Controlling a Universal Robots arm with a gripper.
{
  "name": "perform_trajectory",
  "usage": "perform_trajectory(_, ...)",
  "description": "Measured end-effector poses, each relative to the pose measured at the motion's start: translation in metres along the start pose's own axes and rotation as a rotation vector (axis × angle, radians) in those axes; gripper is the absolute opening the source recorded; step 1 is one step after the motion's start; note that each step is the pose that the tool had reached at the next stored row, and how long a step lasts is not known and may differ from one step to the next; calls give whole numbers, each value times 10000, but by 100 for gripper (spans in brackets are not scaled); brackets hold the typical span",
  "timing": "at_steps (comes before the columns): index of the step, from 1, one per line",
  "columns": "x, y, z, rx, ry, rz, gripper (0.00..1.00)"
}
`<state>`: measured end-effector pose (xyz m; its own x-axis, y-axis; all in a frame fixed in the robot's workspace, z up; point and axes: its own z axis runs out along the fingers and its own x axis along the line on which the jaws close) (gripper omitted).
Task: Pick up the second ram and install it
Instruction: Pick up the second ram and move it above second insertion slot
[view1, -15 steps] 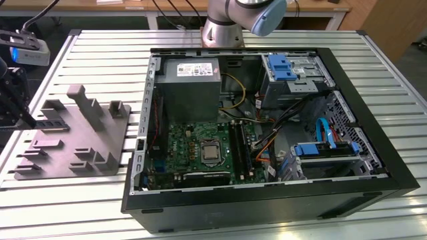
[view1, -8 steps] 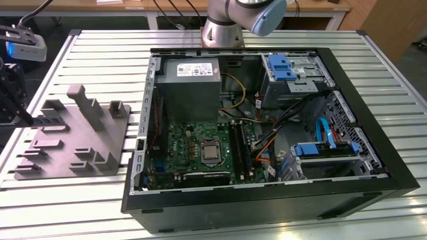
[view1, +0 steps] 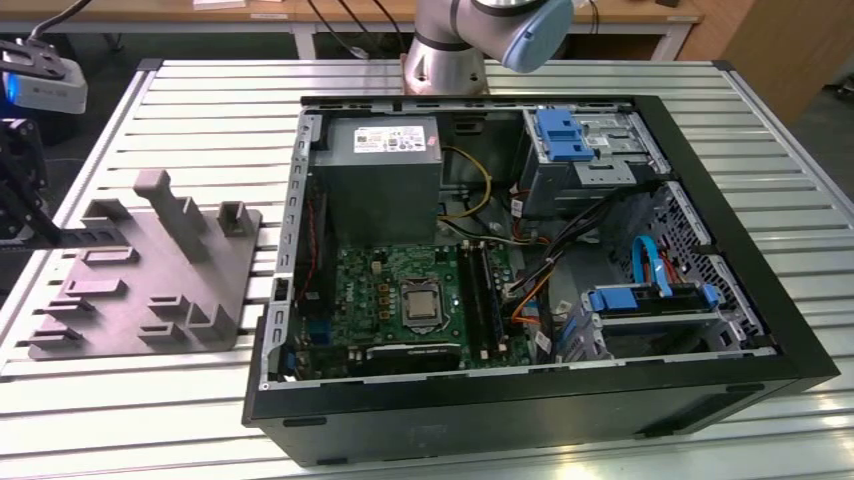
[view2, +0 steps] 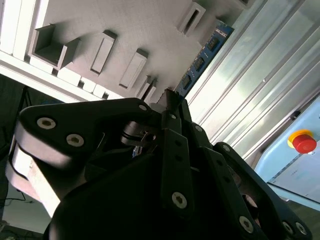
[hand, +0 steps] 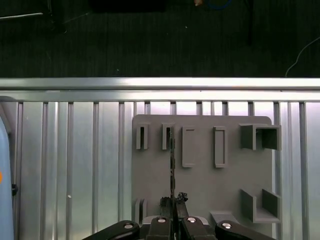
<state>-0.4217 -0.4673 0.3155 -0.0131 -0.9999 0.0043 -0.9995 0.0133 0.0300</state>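
The second ram (view2: 205, 55) is a narrow dark-blue stick with black chips. It runs straight out from my gripper (view2: 170, 97), which is shut on its near end. In the first wrist view the ram (hand: 171, 165) shows edge-on, a thin dark line from the gripper (hand: 174, 199) to a narrow slot (hand: 166, 137) in the grey fixture (hand: 200, 185). Whether its far end sits in that slot or just above it, I cannot tell. In the exterior view the arm's black tool end (view1: 19, 185) hangs at the left edge beside the fixture (view1: 147, 280). The green motherboard (view1: 400, 290) lies in the open case.
The open black computer case (view1: 534, 400) takes up the middle and the exterior view's right, with a power supply (view1: 380, 175), cables and blue drive brackets (view1: 574, 130). Memory slots (view1: 483, 290) run beside the processor socket. A red stop button (view2: 302, 142) sits on a pale box by the slatted table (hand: 70, 150).
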Motion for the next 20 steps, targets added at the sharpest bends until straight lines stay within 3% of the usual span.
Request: perform_trajectory(20, 1, 5, -154, 0, 0, 0, 14)
